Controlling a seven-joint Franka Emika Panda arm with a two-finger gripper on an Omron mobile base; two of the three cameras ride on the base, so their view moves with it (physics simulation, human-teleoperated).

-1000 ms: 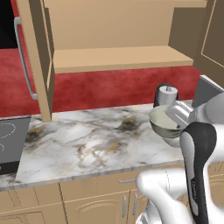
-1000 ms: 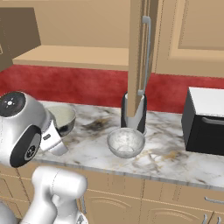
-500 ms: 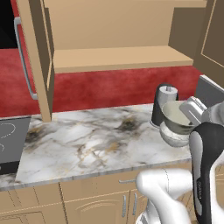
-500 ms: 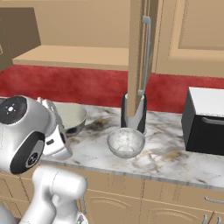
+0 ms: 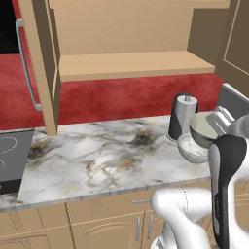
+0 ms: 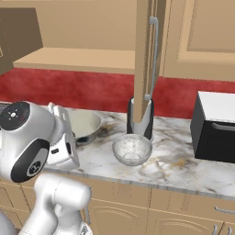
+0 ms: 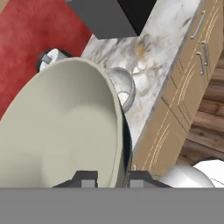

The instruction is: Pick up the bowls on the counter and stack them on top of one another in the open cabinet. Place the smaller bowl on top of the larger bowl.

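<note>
Pincer (image 7: pixel 110 177) pinched the larger bowl's (image 7: pixel 61 127) rim.
Arm held it tilted above the tabletop's (image 5: pixel 97 160) right end, beside the smaller bowl (image 5: pixel 192 147).

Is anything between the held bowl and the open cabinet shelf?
Nothing visible blocks it. The tool grips the bowl by its rim, above the counter; the shelf sits higher and to the left, bare, door swung aside.

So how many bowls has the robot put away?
None yet: no bowl stands on the cabinet shelf. In hand: the gripper is shut on the rim of the plain beige bowl, tilted and apparently off the counter. Left: the marbled grey bowl sits on the counter, and both need stacking in the cabinet.
</note>
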